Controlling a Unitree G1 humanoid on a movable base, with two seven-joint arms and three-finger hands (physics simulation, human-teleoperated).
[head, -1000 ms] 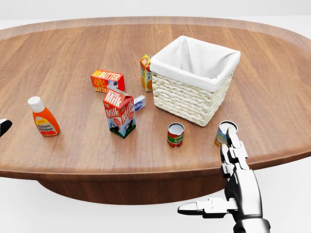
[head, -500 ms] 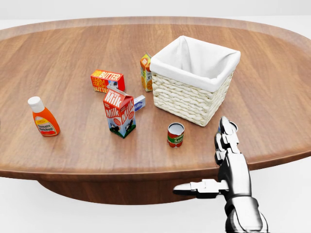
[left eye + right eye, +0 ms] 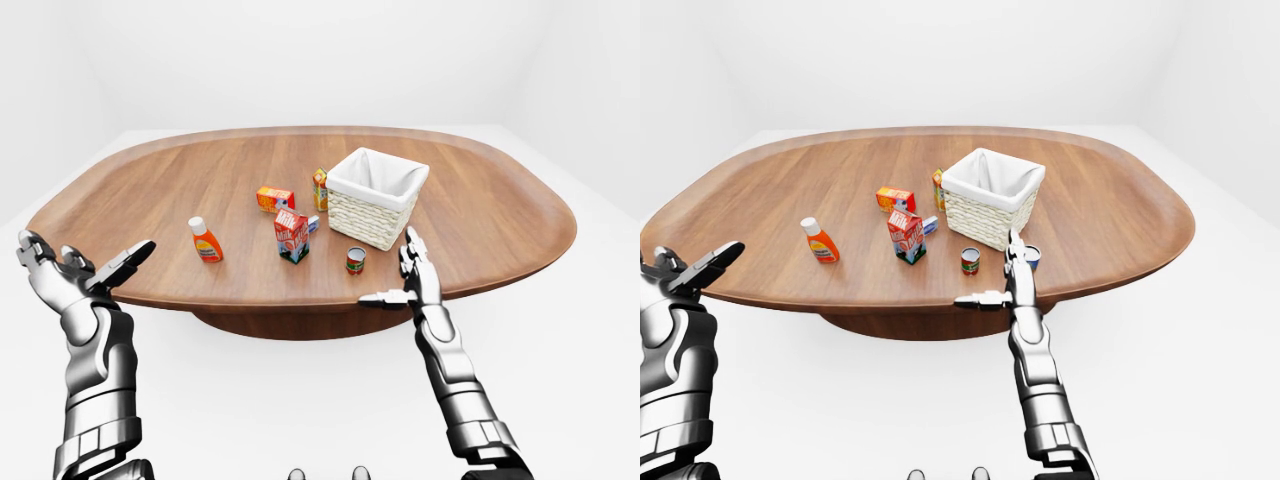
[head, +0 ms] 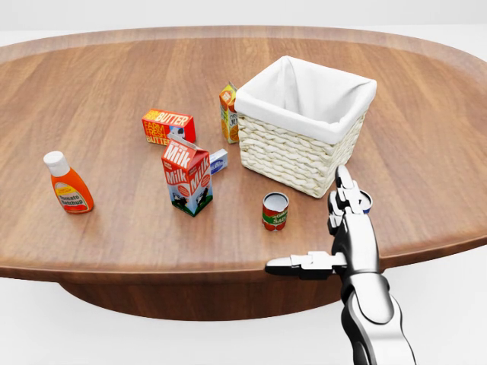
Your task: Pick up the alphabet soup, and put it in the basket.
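While the right robot hand hovers splayed, grasping nothing, the alphabet soup stands on the desk just behind its fingers, near the basket. Shift right, wrap mid-can, avoid tipping it.

Place: a bare simulated test room, not a lived-in home.
Walls and floor: plain white all round.
Furniture: one big oval wooden table.
Goods: groceries, a milk carton, a ketchup bottle, beside a wicker basket.
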